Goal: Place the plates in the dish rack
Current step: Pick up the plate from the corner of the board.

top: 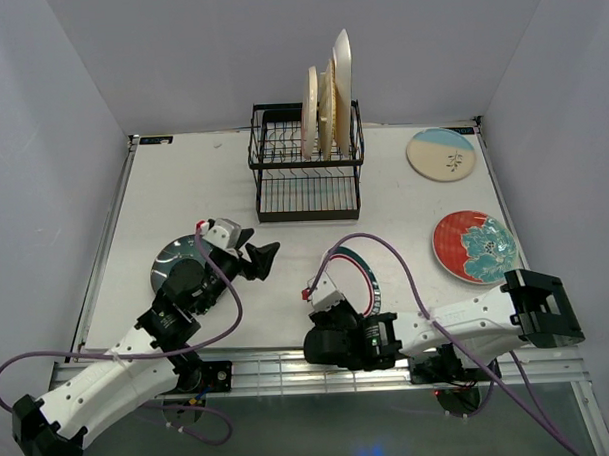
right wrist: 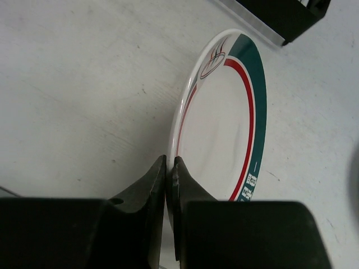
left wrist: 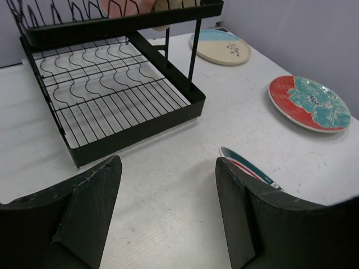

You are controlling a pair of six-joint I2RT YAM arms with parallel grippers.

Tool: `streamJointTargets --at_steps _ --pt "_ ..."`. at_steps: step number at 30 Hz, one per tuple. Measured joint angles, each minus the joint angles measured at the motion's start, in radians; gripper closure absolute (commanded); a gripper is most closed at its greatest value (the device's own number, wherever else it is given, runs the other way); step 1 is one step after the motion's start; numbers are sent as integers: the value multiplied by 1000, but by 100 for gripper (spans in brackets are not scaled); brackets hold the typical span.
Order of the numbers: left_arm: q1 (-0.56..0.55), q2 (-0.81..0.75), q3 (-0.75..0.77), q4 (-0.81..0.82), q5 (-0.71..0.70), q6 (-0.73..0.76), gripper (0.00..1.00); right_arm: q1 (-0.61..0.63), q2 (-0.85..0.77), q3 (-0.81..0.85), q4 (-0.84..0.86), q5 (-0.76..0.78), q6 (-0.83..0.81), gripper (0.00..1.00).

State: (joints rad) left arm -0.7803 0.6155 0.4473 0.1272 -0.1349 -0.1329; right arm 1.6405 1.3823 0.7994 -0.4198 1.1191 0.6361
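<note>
At lower centre of the top view: right pincer point(right wrist: 169, 168) closed, fingertips nearly touching, apparently nipping the near rim of the white plate with teal-red rim point(right wrist: 224, 123). Judged a thin rim grip, since the plate edge runs straight into the slit between the fingers. Disc extends away from the fingertips, up-frame in the wrist view. Far edge looks raised off the table point(top: 203, 182), though the contact underneath cannot be made out.

Key relation: dish rack point(top: 309, 216) lies up-frame and a little left of the held plate, at upper centre of the top view, well apart from it. 3 plates point(top: 325, 97) already stand on edge in the right half of the upper tier, faces turned left-right. Left half of the tier shows bare wires. Judged need: tip the disc up onto its edge, face sideways like those 3, then carry it up-frame into a free slot. Risk: a rim-only pinch could let the plate swing or slip.

Left pincer point(left wrist: 167, 168) at centre-left of the top view, jaws spread wide, holding nothing, aimed toward the rack. Dark teal plate point(top: 168, 258) flat just beside and partly under that arm. Right arm plainly nearer the task plate; left arm nearer the teal one.

Right side of the frame: red-teal floral plate point(top: 473, 246) and cream-and-blue sprig plate point(top: 441, 154), both flat, not yet loaded.
</note>
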Motion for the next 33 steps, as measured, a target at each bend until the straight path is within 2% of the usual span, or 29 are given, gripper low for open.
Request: streamJointTargets --at_steps 7,15,26,33 --pt "0 -110 -11 19 -111 5 22 8 -132 -55 287 -103 -230 92" --pt "0 -116 -13 24 -251 40 22 11 -266 -25 451 -197 -443 92" --pt "0 -116 -13 42 -390 141 21 -36 -299 214 573 -308 -668 92" --pt "0 -136 -13 64 -401 183 20 -212 -210 453 577 -483 -686 92"
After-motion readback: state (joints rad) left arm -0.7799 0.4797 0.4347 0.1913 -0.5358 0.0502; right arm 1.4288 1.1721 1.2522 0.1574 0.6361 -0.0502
